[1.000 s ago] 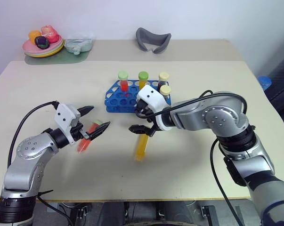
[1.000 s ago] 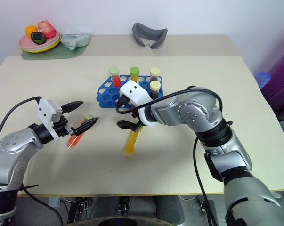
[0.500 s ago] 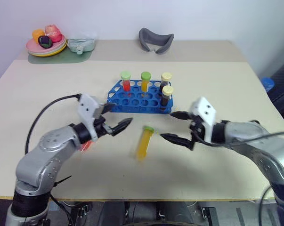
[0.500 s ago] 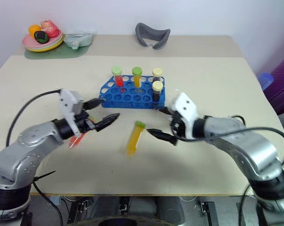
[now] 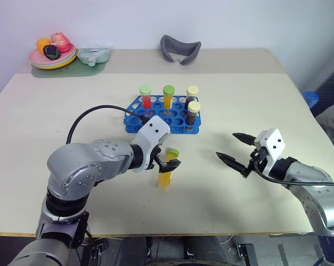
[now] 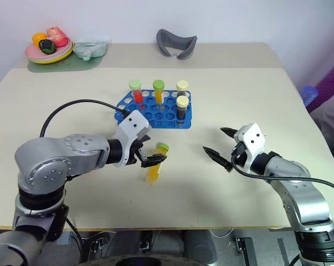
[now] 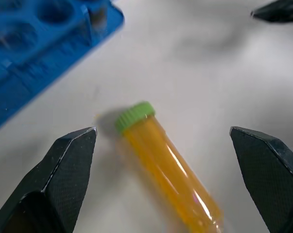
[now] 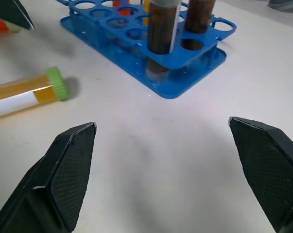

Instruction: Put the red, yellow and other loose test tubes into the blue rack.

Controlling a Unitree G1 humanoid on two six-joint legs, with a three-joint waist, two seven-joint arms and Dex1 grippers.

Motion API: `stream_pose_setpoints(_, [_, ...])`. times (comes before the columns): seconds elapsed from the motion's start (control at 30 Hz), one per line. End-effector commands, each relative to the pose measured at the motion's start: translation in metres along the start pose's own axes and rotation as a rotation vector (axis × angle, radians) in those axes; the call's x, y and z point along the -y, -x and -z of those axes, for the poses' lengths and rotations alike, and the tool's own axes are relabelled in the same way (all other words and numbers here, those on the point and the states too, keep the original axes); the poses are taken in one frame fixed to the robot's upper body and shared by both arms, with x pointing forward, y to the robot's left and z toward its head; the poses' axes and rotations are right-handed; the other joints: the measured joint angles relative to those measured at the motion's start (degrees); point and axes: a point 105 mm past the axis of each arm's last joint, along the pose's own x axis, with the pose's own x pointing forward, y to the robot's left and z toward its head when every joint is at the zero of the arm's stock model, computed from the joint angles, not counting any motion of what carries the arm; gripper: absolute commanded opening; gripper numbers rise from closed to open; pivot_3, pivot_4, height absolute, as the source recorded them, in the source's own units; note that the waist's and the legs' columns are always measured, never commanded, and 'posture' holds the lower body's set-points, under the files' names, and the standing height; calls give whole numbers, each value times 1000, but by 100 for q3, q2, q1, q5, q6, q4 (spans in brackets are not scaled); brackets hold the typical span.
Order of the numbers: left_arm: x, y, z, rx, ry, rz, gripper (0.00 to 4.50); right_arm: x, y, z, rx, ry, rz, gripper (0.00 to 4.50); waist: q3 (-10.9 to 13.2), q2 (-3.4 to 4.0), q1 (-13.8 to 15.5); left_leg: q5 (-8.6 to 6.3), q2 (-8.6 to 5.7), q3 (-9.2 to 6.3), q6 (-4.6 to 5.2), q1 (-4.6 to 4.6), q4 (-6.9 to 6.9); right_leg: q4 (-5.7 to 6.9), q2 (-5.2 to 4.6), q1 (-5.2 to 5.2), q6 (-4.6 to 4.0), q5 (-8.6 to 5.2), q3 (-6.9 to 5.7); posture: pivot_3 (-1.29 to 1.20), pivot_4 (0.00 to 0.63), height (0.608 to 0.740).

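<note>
We see a beige table [image 5: 56,105]. Near its middle stands the blue rack [image 5: 162,115]; nearer the front edge lies a yellow tube [image 5: 167,169]. At the back edge rest a grey curved piece [image 5: 180,47] and, toward the left corner, a green mat [image 5: 64,67].

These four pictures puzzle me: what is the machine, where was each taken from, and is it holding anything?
It is a two-armed robot at a table. Two pictures look down from cameras in its head; the two close-ups come from cameras on its wrists, looking along the black fingers. The left gripper is open over a yellow tube lying on the table, with its fingers on either side of it in the wrist view, not closed on it. The right gripper is open and empty, off to the side. Behind stands the blue rack with four tubes upright in it. Further back are a plate of toy food and a grey curved object.
</note>
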Motion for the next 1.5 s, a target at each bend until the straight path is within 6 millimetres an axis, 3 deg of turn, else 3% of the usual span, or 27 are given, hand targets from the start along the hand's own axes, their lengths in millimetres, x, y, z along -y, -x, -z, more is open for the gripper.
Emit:
stream_pose_setpoints(0.03, [3, -3, 0, -33, -4, 6, 4500, 3, -1, -10, 50, 3, 18, 4458, 0, 0, 3, 0, -1, 1, 0, 5, 0, -1, -2, 4, 0, 0, 0, 0, 150, 735])
stream_pose_setpoints(0.2, [2, -10, 1, -69, 12, -33, 4500, 0, -1, -14, 69, -23, -11, 4458, 1, -1, 51, 0, -3, -1, 0, 10, 1, -2, -7, 13, 0, 0, 0, 0, 150, 735])
stream_pose_setpoints(0.5, [17, -29, -4, -112, 102, 18, 4500, -17, -3, -16, 77, -51, -63, 4458, 0, -1, 126, 0, -4, -1, 0, 12, 5, -1, -7, 15, 0, 0, 0, 0, 150, 735])
stream_pose_setpoints(1.0, [10, -19, 3, -222, 182, -102, 4500, -37, -5, -24, 124, -95, -99, 4458, 0, 0, 133, 2, -4, -4, -4, 18, 6, -3, -8, 23, -1, 0, -1, 0, 150, 735])
stream_pose_setpoints(1.5, [-10, -19, 3, -264, 185, -185, 4500, -38, -16, -33, 203, -82, -89, 4458, 0, 0, 132, 4, -10, -3, -6, 18, 6, -2, 5, 23, 0, -1, -2, 0, 150, 735])
